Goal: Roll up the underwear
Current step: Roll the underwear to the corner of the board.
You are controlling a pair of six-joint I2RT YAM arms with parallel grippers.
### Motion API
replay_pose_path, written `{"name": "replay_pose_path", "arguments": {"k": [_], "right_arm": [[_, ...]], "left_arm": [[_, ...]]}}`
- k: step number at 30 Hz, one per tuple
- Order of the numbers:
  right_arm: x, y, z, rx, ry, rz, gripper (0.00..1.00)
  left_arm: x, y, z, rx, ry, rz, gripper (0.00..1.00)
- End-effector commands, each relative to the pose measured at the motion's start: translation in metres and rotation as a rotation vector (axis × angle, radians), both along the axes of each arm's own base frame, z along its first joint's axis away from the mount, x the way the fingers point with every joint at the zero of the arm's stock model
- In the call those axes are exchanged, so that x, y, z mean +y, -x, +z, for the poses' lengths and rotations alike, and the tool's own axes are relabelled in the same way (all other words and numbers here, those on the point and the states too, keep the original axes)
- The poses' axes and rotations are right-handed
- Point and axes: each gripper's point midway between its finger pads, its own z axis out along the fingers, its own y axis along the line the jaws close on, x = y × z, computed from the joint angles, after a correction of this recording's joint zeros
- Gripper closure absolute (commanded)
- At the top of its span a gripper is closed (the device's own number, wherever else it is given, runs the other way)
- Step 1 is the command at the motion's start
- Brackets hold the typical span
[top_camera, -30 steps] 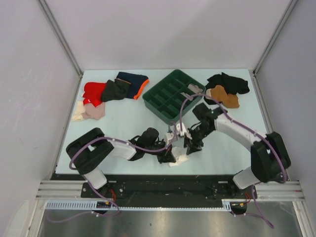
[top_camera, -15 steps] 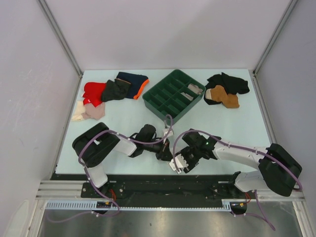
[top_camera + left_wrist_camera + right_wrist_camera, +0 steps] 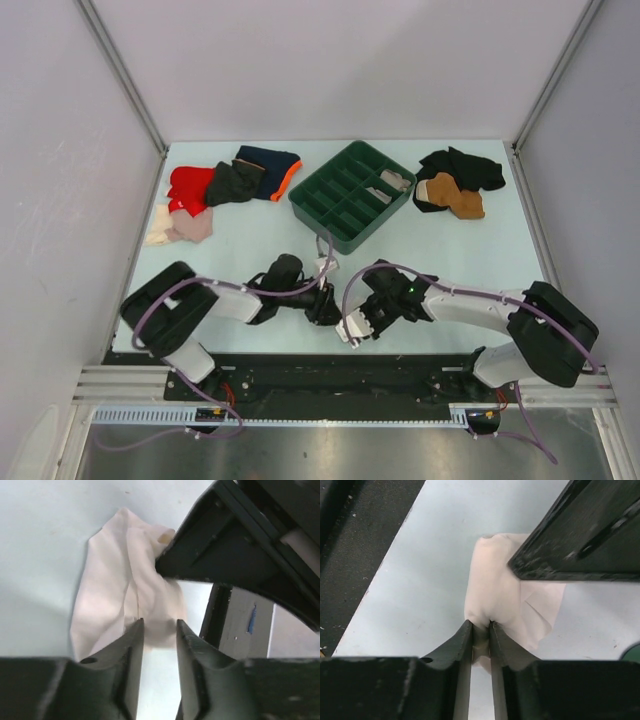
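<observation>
The underwear [image 3: 346, 334] is a small white bunched cloth on the pale table near its front edge. In the right wrist view, the underwear [image 3: 495, 580] lies just ahead of the jaws. My right gripper [image 3: 480, 626] is shut on a pinched fold at its near end. In the left wrist view, my left gripper [image 3: 159, 627] is open, with its tips at the near edge of the underwear [image 3: 120, 595] and a gap between them. In the top view, the left gripper [image 3: 328, 308] and the right gripper [image 3: 356, 325] meet over the cloth.
The green tray [image 3: 325, 215] stands behind the grippers, with pale rolls [image 3: 395, 180] in two compartments. Red, dark and navy garments [image 3: 225, 180] and a pink-beige cloth [image 3: 185, 228] lie at the back left. Black and tan-brown garments [image 3: 455, 185] lie at the back right. The table's front edge [image 3: 300, 352] is close.
My right arm has swung down from near the tray to lie low along the front edge and has pinched the underwear. Both grippers have shifted slightly to the left.
</observation>
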Motion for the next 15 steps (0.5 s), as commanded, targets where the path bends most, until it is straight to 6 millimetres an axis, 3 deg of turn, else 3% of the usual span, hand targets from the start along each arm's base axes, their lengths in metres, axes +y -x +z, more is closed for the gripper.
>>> {"name": "replay_pose_path", "arguments": {"k": [1, 7, 9, 10, 15], "right_arm": [[-0.012, 0.011, -0.014, 0.118, 0.086, -0.027, 0.80], [-0.007, 0.028, 0.006, 0.402, 0.106, -0.077, 0.85], [-0.005, 0.030, 0.013, 0.477, 0.109, -0.092, 0.86], [-0.003, 0.035, 0.021, 0.533, 0.108, -0.093, 0.85], [-0.003, 0.044, 0.022, 0.708, 0.174, -0.132, 0.86]], "left_arm": [[0.015, -0.017, 0.029, -0.197, 0.018, 0.094, 0.57], [0.041, -0.014, 0.063, -0.485, 0.083, 0.136, 0.51], [0.044, -0.001, 0.063, -0.588, 0.090, 0.108, 0.45], [0.044, 0.005, 0.076, -0.647, 0.128, 0.100, 0.44], [0.037, 0.038, 0.082, -0.783, 0.169, 0.007, 0.37]]}}
